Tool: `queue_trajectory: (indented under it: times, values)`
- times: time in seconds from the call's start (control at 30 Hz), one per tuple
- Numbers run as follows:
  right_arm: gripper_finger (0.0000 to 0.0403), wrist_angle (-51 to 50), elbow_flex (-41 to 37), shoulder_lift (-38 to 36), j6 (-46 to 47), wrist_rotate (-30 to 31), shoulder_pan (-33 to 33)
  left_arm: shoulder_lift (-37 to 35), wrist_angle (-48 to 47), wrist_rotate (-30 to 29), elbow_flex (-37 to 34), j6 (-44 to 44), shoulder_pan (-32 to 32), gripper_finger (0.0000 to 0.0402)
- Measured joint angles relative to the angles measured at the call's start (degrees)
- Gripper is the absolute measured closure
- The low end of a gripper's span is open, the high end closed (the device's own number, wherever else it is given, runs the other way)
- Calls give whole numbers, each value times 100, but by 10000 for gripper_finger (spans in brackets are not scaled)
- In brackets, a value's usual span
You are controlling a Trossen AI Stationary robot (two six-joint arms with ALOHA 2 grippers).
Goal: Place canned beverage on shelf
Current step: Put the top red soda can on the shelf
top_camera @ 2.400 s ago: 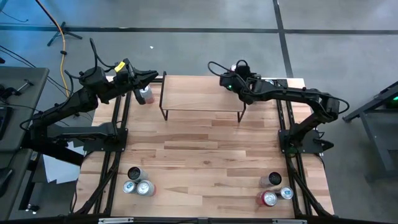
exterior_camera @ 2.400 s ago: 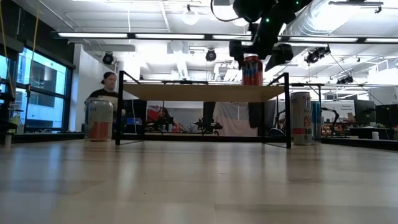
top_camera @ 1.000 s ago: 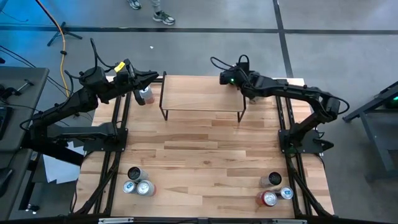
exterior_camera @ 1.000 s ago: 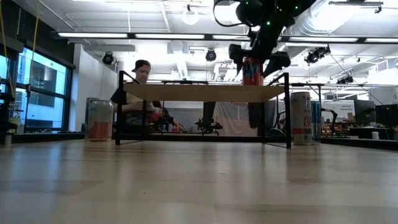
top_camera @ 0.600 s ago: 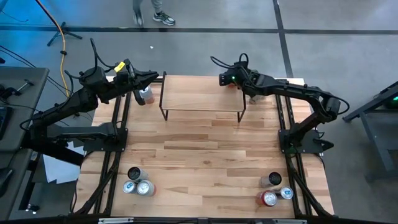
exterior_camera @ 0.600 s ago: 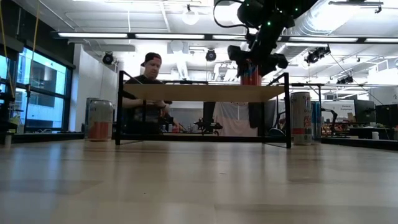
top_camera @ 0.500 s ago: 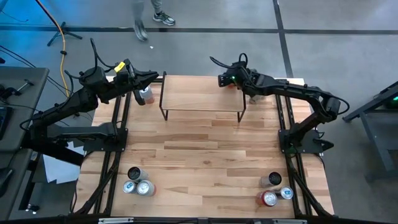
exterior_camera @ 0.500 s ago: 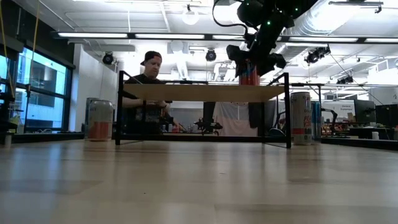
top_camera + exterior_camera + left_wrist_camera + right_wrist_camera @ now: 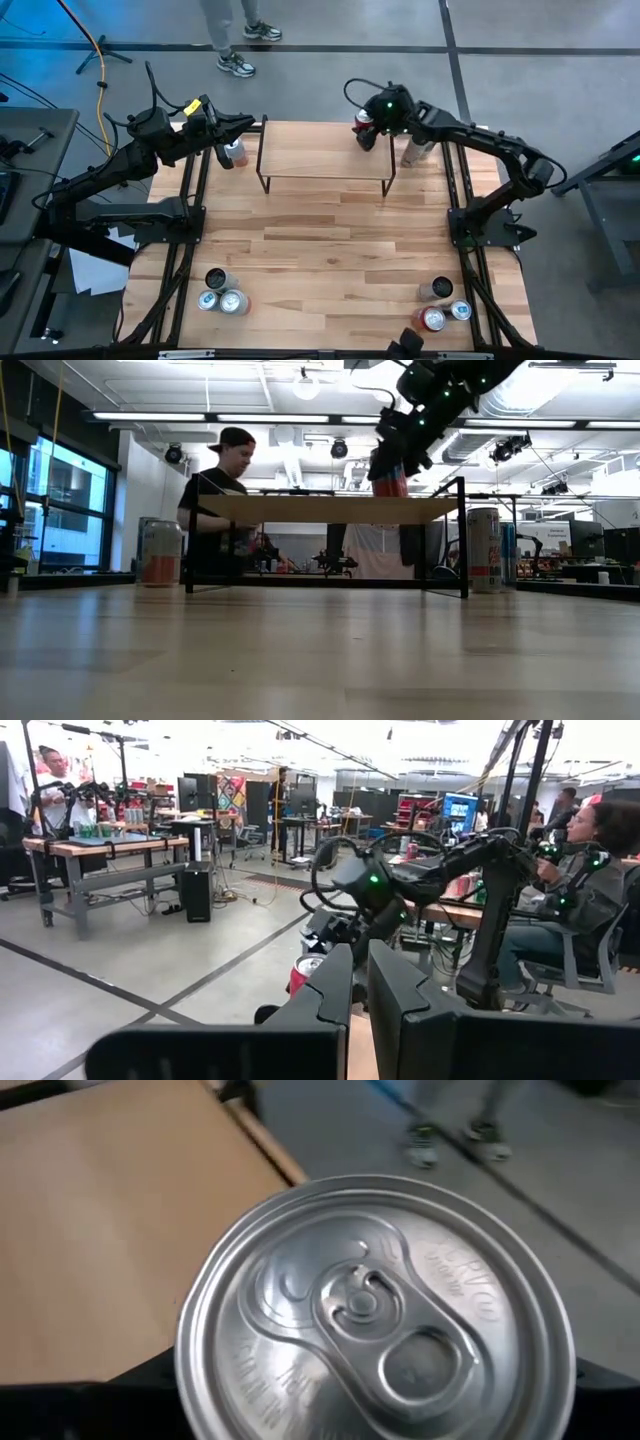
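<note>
A red canned beverage (image 9: 363, 121) is at the far right of the shelf (image 9: 320, 160), a low wood plank on thin black legs. My right gripper (image 9: 368, 130) is shut on the can; its silver top (image 9: 375, 1315) fills the right wrist view. In the low view the can (image 9: 389, 482) reaches down to the plank (image 9: 320, 509); I cannot tell whether it rests on it. My left gripper (image 9: 236, 124) is shut and empty, raised at the far left above another can (image 9: 235, 153) that stands on the table. My right gripper pinches the can between its two fingers, one on each side of the upper body just under the rim (image 9: 195, 1355). The fingers (image 9: 140, 1385) come slanting down from the table's right. The can is roughly upright, its bottom at the level of the shelf top.
A tall silver can (image 9: 415, 150) stands on the table just right of the shelf. Three cans (image 9: 222, 293) cluster near left and three (image 9: 440, 303) near right. A person (image 9: 225, 490) stands beyond the far edge.
My right gripper has rolled its wrist and closed from wide open onto the red can. It has swung a little toward the table's left. The can has shifted slightly toward the table's left along the shelf top. The person has walked along behind the table.
</note>
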Motion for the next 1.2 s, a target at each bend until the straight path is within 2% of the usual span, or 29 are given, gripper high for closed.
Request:
queue_trajectory:
  times: [0.13, 0.27, 0.53, 0.9, 1.2]
  values:
    - [119, -157, -35, -155, -270, -926, -423, 0, 1, 0, 0, -100, -1, 401]
    - [119, -108, -151, -271, -407, -1555, -788, 0, 2, 0, 0, -103, -2, 401]
    - [117, -30, -317, -267, -919, -2239, -1109, 2, 7, -2, 0, -103, -1, 402]
    - [99, -37, -317, -267, -1369, -2322, -1072, 7, 6, -2, 0, -153, -2, 402]
    - [84, 6, -304, -272, -1358, -1983, -1072, 7, 4, -2, 0, -334, -1, 402]
